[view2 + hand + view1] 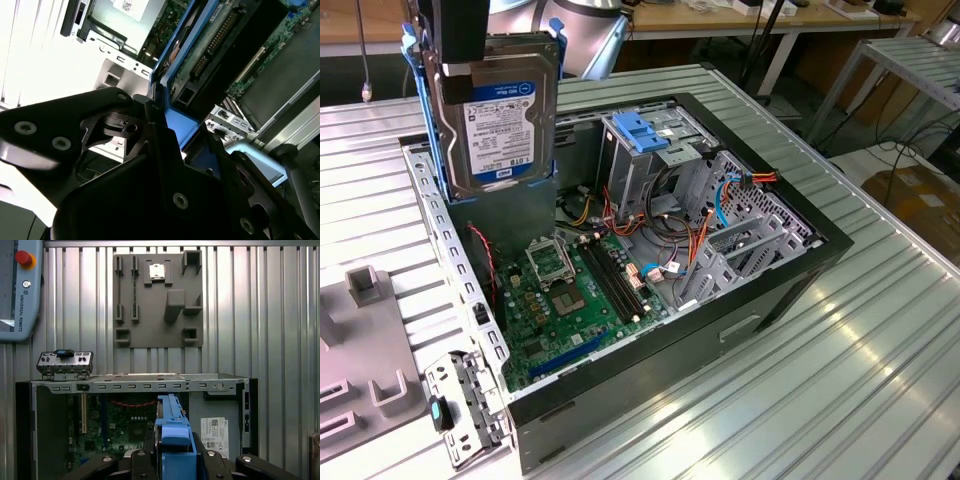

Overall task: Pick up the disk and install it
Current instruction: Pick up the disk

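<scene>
Our gripper [455,85] clenches the disk [510,120] at ten o'clock of the computer case [650,380]; we judge it heavy, stiff, shock-sensitive, best held by its blue rail [423,110].

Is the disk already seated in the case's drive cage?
No, the tool holds the disk upright in the air above the open case.

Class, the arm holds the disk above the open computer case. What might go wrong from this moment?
1. The pincer grips the disk by its upper end. A slip would likely drop it onto the motherboard in the open case.
2. Loose orange cables lie beside the drive cage. They might snag or get pinched.
3. In the exterior view the disk hangs close to the case's metal edge and might strike it.
</scene>
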Motion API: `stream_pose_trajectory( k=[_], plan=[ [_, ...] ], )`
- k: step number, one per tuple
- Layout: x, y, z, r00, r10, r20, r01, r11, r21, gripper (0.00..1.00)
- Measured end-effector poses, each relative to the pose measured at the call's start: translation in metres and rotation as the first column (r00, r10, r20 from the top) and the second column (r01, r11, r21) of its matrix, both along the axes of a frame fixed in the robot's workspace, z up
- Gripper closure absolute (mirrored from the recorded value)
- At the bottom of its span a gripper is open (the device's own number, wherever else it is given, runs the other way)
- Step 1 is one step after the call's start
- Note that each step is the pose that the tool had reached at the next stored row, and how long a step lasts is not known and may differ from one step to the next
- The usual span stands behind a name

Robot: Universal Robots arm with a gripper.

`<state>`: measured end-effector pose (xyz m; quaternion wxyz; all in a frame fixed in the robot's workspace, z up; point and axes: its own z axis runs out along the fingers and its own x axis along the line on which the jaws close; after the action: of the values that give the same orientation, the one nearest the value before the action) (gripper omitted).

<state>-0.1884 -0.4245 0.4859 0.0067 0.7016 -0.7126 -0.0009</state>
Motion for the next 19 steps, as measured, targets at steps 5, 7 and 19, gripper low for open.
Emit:
stream_pose_trajectory(
  k=[5,7,19],
  plan=[
    [0.0138,0.0,0.0,1.0,0.0,0.0,0.0,1.0,0.0,0.63],
    [0.0172,0.0,0.0,1.0,0.0,0.0,0.0,1.0,0.0,0.63],
    [0.0415,0.0,0.0,1.0,-0.001,0.0,0.001,1.0,0.0,0.63]
  ],
)
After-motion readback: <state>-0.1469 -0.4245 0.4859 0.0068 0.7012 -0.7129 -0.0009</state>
